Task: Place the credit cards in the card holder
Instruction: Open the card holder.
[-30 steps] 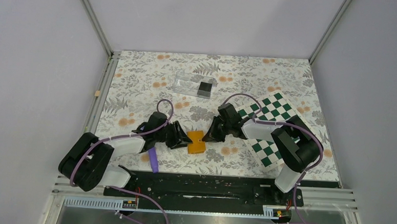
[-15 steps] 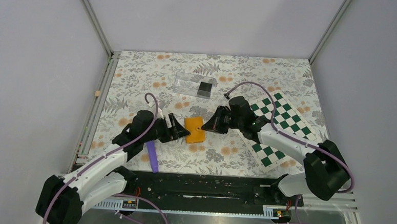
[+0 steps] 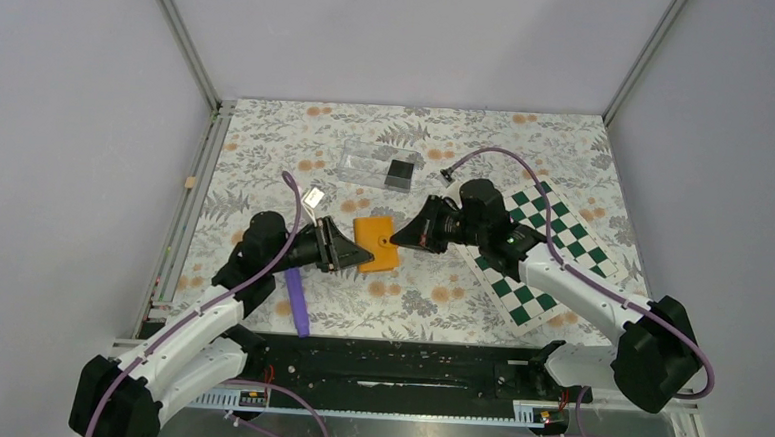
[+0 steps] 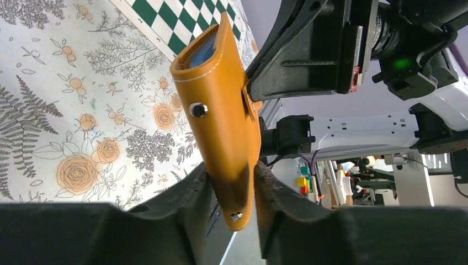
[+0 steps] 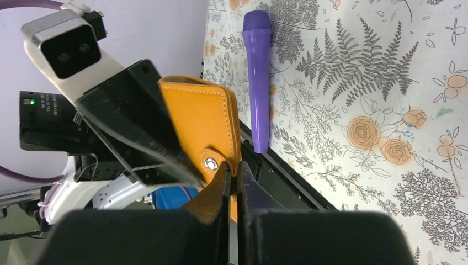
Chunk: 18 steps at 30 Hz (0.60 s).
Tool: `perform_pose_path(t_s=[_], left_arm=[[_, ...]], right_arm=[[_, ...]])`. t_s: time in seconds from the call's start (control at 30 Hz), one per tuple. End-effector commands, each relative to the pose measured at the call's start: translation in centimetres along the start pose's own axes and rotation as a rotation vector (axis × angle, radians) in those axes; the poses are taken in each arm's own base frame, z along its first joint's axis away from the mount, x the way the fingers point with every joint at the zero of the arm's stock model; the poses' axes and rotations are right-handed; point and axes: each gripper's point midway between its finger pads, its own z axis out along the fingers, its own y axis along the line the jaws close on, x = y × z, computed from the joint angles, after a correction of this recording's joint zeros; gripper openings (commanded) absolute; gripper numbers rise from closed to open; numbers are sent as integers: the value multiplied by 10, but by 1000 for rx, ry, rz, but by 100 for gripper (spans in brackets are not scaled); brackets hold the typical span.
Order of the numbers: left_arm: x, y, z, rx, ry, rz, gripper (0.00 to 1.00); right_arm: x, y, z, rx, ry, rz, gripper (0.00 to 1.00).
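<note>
The card holder [image 3: 375,244] is held over the middle of the tabletop [image 3: 267,152], its left end clamped in the jaws of the left gripper [image 3: 350,252], its right edge in those of the right gripper [image 3: 399,238].

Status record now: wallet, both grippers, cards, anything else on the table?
Card holder: small orange stitched wallet, held between both grippers, blue lining showing at one edge
Left gripper: shut on wallet
Right gripper: shut on wallet edge by the snap
Card: flat black card inside clear plastic box, not yet in wallet
Other: purple toy microphone, green-white checkered mat
</note>
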Motion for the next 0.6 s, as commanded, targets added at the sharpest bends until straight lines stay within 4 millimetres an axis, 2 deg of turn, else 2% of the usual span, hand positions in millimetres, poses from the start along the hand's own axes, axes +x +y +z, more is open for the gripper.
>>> perform_pose_path(t_s=[0.0,0.03,0.07,0.23,0.33,0.43,0.57], left_arm=[[-13,-33,-4,124,-35,64,19],[-13,-32,-5,115,-38,55,7],[-15,-31,-5,103,-47,57,0],[-15,1,-9,-123,-34,31,0],[-19,13,-18,-260,-49,33,0],[-17,25,-24,-383,-48,18,0],[-6,36,-23,-504,3,2,0]], right_arm=[[-10,37,-10,-108,-3,-27,0],[-9,36,-9,-102,4,-27,0],[-9,34,-9,-94,8,-31,3],[-9,11,-18,72,2,-107,57],[-12,-4,-30,207,-32,-190,80],[-8,-10,-32,312,-19,-267,91],[3,-5,-22,405,26,-352,92]])
